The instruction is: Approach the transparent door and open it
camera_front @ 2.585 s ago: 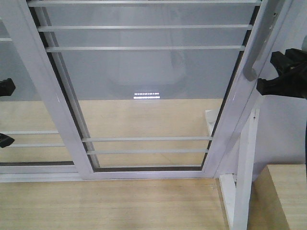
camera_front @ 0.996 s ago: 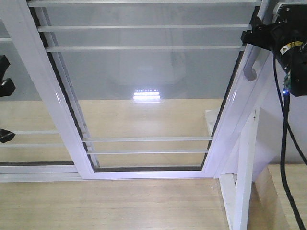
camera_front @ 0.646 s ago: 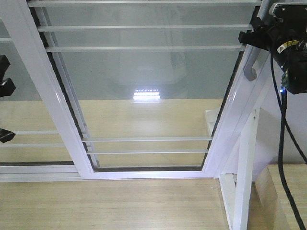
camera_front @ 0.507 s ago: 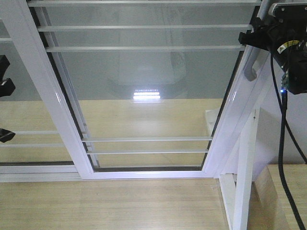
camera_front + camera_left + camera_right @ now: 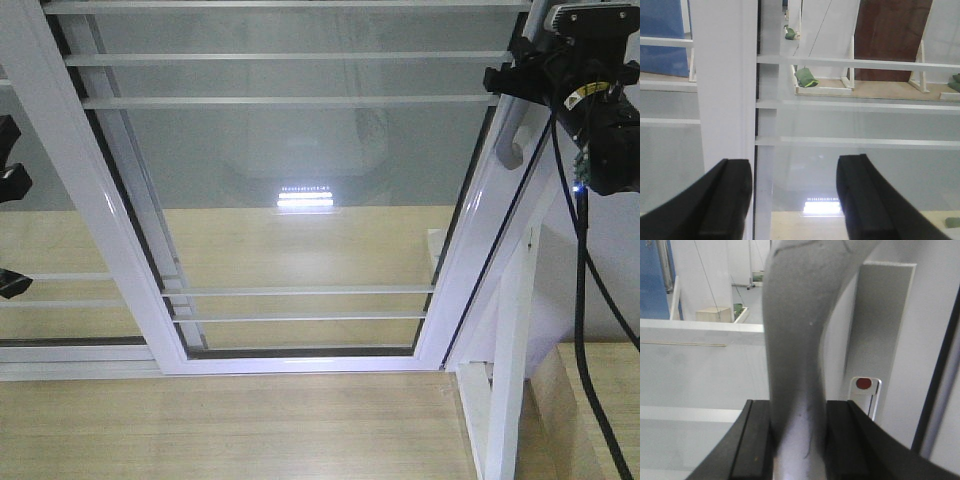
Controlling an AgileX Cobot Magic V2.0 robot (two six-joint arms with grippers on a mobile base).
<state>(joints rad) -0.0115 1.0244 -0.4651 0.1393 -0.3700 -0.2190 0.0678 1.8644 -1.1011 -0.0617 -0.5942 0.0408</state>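
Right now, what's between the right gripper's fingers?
The handle, clamped in the right gripper; the right wrist view shows it.

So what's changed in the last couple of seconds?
The right gripper reached forward, closed on the handle and slid the transparent door slightly left, opening a dark gap at its right edge. The left gripper stayed open, in place.

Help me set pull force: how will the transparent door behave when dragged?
The transparent door probably slides as one rigid panel, given its white frame and crossbars. Its glass looks heavy and fragile, so pull gently. The smooth curved handle may slip between the right gripper's fingers.
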